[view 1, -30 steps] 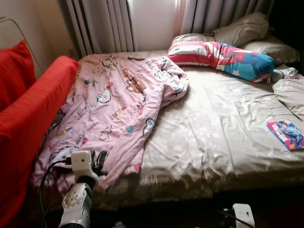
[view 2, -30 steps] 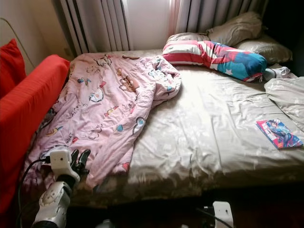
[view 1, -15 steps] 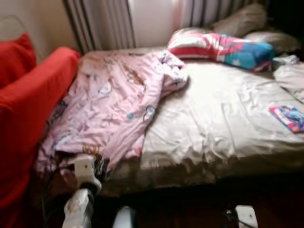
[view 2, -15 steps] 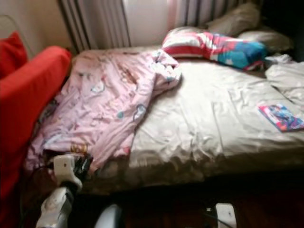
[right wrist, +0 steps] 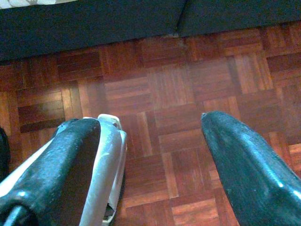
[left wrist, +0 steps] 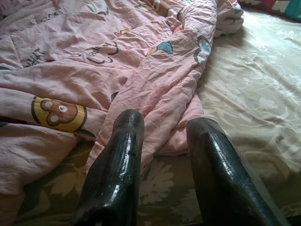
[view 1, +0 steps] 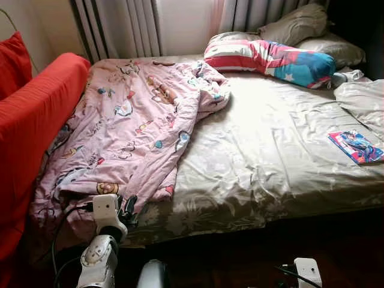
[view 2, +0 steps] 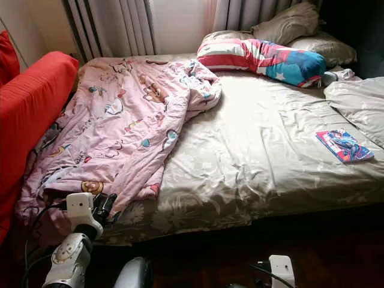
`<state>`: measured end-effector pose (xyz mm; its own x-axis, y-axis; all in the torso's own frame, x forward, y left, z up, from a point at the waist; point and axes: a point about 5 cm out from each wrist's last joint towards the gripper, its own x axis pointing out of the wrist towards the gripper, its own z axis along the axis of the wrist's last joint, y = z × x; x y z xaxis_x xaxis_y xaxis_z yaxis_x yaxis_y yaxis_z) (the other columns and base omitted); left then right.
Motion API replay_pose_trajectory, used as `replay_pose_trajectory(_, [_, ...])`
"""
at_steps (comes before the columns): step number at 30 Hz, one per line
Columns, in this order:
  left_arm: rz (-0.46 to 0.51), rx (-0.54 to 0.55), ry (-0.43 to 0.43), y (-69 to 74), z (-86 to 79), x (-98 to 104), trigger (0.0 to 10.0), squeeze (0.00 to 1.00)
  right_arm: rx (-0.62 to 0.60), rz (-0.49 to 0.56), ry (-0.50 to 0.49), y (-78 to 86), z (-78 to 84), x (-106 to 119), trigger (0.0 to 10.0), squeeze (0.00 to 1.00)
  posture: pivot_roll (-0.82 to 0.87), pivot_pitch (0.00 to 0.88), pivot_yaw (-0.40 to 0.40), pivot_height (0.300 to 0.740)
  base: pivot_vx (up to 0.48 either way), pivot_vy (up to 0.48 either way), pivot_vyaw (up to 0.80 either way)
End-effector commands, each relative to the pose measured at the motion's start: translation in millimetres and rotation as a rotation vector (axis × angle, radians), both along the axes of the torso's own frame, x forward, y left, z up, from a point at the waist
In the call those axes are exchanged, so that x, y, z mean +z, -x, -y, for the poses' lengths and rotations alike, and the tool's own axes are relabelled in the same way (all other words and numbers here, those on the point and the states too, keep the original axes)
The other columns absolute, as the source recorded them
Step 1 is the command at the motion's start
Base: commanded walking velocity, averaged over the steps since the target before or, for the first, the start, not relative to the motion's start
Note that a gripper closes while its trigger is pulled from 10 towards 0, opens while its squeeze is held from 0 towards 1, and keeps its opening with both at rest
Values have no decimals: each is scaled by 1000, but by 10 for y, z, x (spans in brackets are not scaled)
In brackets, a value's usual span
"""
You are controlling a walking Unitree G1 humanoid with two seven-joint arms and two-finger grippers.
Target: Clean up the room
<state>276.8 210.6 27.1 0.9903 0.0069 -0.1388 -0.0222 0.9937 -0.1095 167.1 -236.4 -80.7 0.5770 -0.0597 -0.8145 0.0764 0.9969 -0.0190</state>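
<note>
hovering left gripper (left wrist: 162, 129) at pink blanket (view 1: 132, 120)

Sharp frames — window backlight, dark floor

Pink cartoon-print blanket (view 1: 129, 129) spread rumpled along the bed's left side, bunched into a fold toward the head end, lower hem draping over the foot edge; colourful book (view 1: 356, 147) flat near the right edge; striped red, white and blue pillow (view 1: 270, 60) at the head end
</note>
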Motion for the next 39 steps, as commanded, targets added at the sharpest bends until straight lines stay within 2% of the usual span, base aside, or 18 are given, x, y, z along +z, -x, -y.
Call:
replay_pose_trajectory(1, [8, 5, -6, -20, -28, 38, 10000, 0, 0, 3, 4, -10, 5, 6, 10000, 0, 2, 7, 2, 600, 0, 0, 0])
replay_pose_trajectory(12, [10, 9, -8, -35, -49, 53, 10000, 0, 4, -3, 3, -14, -11, 2, 10000, 0, 2, 5, 5, 600, 0, 0, 0])
replay_pose_trajectory(22, [11, 8, -5, -62, -33, 65, 10000, 0, 11, 3, -8, -32, -21, 9, 10000, 0, 1, 0, 4, 545, 0, 0, 0])
replay_pose_trajectory(32, [11, 8, -3, -70, -43, 70, 10000, 0, 26, 20, -12, -51, -35, 18, 10000, 0, 1, 0, 6, 545, 0, 0, 0])
replay_pose_trajectory(39, [9, 2, -6, -80, -33, 73, 10000, 0, 31, 24, -23, -50, -51, 16, 10000, 0, -2, 0, 10, 545, 70, 0, 725])
